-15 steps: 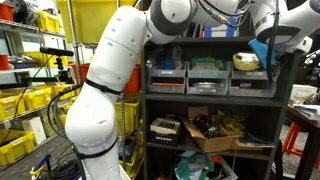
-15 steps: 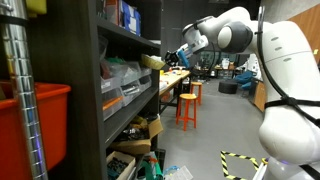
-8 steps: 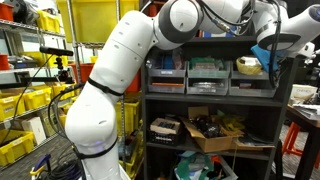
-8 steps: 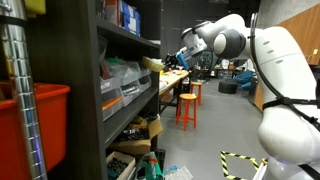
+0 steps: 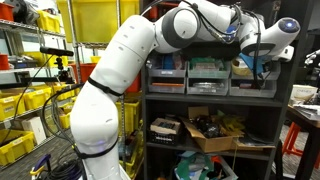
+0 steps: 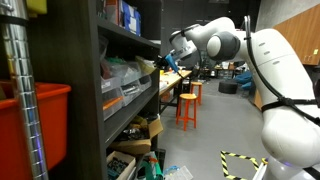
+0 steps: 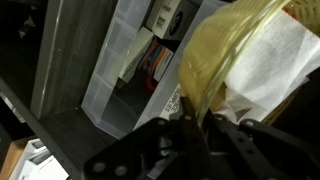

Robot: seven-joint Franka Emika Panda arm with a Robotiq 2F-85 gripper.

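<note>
Pincer (image 5: pixel 257 67) at yellow basket (image 5: pixel 243 63), shelf (image 5: pixel 208 96) edge

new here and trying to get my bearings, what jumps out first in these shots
The big white robot arm fills both exterior views, bending over to a dark shelf unit. On its upper shelf the gripper, jaws shut, sits right at a yellowish basket; whether they touch is unclear. An orange stool stands out down the aisle in an exterior view.
</note>
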